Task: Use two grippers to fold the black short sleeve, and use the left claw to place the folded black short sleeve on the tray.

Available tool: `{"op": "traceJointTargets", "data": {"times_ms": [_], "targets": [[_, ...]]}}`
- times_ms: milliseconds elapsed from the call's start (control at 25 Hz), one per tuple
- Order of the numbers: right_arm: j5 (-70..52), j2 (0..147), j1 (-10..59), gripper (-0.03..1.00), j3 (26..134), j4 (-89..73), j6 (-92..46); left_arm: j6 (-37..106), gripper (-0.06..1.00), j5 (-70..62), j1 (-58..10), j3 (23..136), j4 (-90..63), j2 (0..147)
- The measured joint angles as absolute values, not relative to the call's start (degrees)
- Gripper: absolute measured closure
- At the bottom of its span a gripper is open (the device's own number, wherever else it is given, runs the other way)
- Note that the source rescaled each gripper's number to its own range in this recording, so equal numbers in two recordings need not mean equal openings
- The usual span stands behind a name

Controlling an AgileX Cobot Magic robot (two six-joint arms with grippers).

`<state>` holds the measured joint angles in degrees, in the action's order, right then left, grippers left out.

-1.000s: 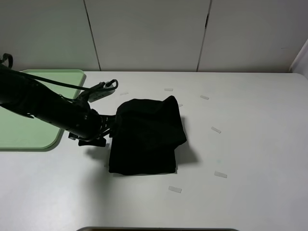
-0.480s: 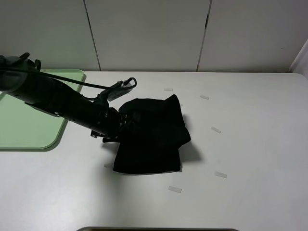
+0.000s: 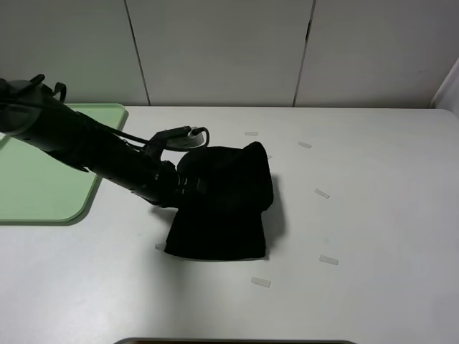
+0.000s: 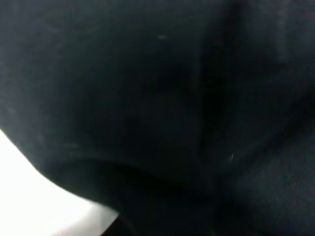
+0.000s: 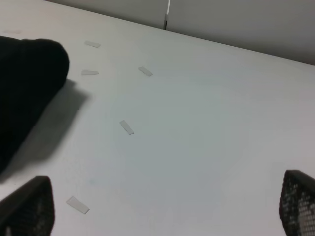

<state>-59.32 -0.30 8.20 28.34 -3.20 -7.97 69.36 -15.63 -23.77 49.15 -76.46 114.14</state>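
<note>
White tabletop (image 3: 373, 215) fills most of the high view, backed by pale wall panels with dark seams. Small white paper scraps (image 3: 321, 193) lie scattered around the cloth, from about twelve o'clock round to five o'clock of it, all apart from it. One more scrap (image 3: 260, 282) sits just below its near edge.

At the table's nine o'clock side lies the pale green tray (image 3: 43, 193), well apart from the cloth, with the left arm's upper links crossing over its far corner.

Near the middle, the black short sleeve (image 3: 229, 208) rests folded into a thick, roughly rectangular bundle, its far right corner humped up. No lettering shows.

From the tray side the left arm (image 3: 86, 147) stretches low toward three o'clock, a cable looping above its wrist. The left claw (image 3: 188, 183) is buried in the bundle's left edge; its wrist view is filled with dark fabric (image 4: 157, 98), and the fingers themselves are hidden, so whether they pinch the cloth cannot be told.

The right gripper (image 5: 162, 216) is outside the high view; its own camera shows its two fingers (image 5: 29, 206) spread wide above bare table, holding nothing.
</note>
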Motion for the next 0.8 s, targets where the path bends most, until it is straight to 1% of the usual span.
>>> {"op": "traceJointTargets", "data": {"times_ms": [200, 320, 640, 800], "targets": [[-59.3, -0.3, 8.2, -0.03, 28.3, -3.2, -8.0, 69.3, 0.84, -14.6, -19.1, 49.7, -49.8, 110.3], [-59.3, -0.3, 8.2, -0.03, 28.3, -3.2, -8.0, 66.9, 0.84, -14.5, -16.3, 50.3, -37.1, 108.1], [-59.3, -0.3, 8.2, -0.03, 28.3, -3.2, -8.0, 49.2, 0.84, -14.2, -8.2, 54.3, -10.0, 106.8], [-59.3, -0.3, 8.2, -0.03, 28.3, -3.2, -8.0, 40.7, 0.84, -13.7, -3.9, 55.0, 0.8, 106.8]]}}
